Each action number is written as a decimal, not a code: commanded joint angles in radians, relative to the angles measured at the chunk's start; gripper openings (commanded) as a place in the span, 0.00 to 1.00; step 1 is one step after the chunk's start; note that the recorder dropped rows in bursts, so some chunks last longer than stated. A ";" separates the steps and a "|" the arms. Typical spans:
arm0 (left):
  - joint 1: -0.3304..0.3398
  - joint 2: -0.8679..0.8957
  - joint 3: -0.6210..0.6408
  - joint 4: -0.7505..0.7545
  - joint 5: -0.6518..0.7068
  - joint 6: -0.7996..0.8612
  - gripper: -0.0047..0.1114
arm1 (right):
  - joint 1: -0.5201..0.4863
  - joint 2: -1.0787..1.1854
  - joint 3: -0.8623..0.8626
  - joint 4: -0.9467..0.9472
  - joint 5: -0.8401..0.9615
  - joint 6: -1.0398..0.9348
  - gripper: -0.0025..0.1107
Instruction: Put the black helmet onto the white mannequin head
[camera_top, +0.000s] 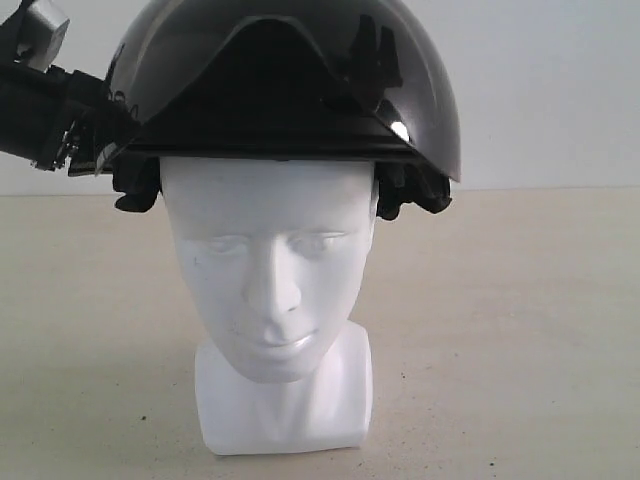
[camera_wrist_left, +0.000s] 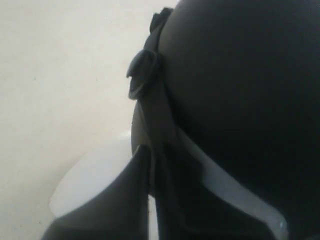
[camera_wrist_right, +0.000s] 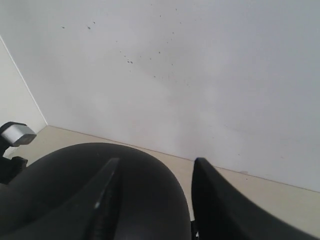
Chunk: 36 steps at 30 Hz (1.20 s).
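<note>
Left gripper (camera_top: 103, 150) clamps the rim of the black helmet (camera_top: 425, 100), tinted visor (camera_top: 185, 60) flipped up, seated atop the white mannequin head (camera_top: 270, 260) on the table (camera_top: 520, 330), while right gripper (camera_wrist_right: 157, 165) hangs open by its dome.

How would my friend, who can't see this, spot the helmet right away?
On the wide beige tabletop stands a glossy white mannequin head with a blocky base. Covering its crown is the round black helmet. Unlike the pale head, it is dark and shiny, with a smoky visor flipped up in front.
</note>
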<state>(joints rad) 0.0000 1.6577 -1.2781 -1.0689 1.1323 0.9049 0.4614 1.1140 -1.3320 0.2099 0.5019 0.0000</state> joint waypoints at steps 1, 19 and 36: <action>0.014 -0.016 -0.002 0.038 0.089 -0.015 0.08 | -0.002 -0.007 -0.007 -0.011 0.001 -0.006 0.40; 0.137 -0.028 -0.002 -0.048 0.089 0.033 0.08 | -0.002 -0.007 -0.007 -0.022 -0.001 -0.006 0.40; 0.164 -0.152 -0.238 -0.221 0.089 -0.059 0.08 | -0.316 0.311 -0.078 0.646 0.169 -0.666 0.02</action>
<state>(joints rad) 0.1983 1.4957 -1.4289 -1.3699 1.2152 0.9337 0.2065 1.4137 -1.4021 0.5521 0.5910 -0.3709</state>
